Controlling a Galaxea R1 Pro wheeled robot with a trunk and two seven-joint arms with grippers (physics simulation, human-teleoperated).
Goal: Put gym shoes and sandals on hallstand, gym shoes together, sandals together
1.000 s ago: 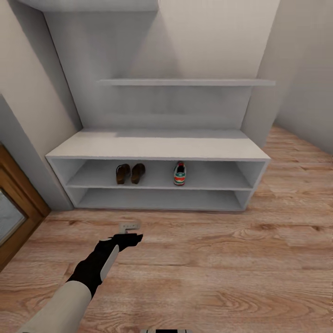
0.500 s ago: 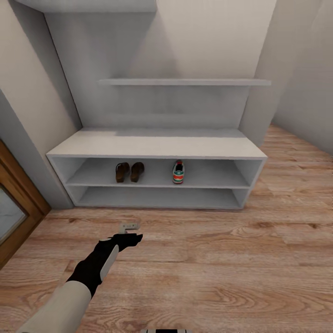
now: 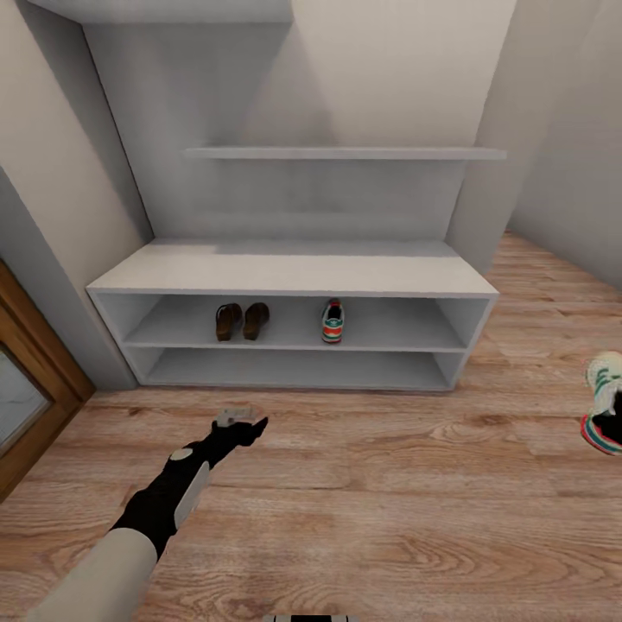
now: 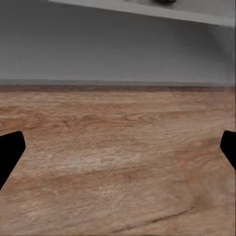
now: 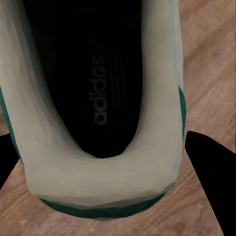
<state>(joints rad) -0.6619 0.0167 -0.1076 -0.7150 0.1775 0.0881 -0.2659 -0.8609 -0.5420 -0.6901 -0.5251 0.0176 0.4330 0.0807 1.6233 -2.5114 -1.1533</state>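
The hallstand (image 3: 294, 269) stands ahead against the wall. On its middle tier the two brown sandals (image 3: 243, 321) lie side by side, and one gym shoe (image 3: 333, 321) sits to their right with a gap between. The other gym shoe (image 3: 604, 378) hangs above the corridor floor (image 3: 389, 484) at the far right edge. In the right wrist view its heel opening (image 5: 101, 98) lies between the black fingers (image 5: 211, 167) of my right gripper (image 5: 110, 164), which is shut on it. My left gripper (image 3: 238, 421) hovers open over the floor in front of the rack, with nothing between its fingertips (image 4: 10, 152).
A brown wooden door frame (image 3: 34, 380) lines the left wall beside the rack. A floating shelf (image 3: 345, 153) hangs above the bench. Grey walls close in on both sides; the plank floor runs past the rack on the right.
The second gym shoe has come into view at the right edge, lifted off the floor. My left arm has stretched slightly forward and turned. The shoes on the rack have not moved.
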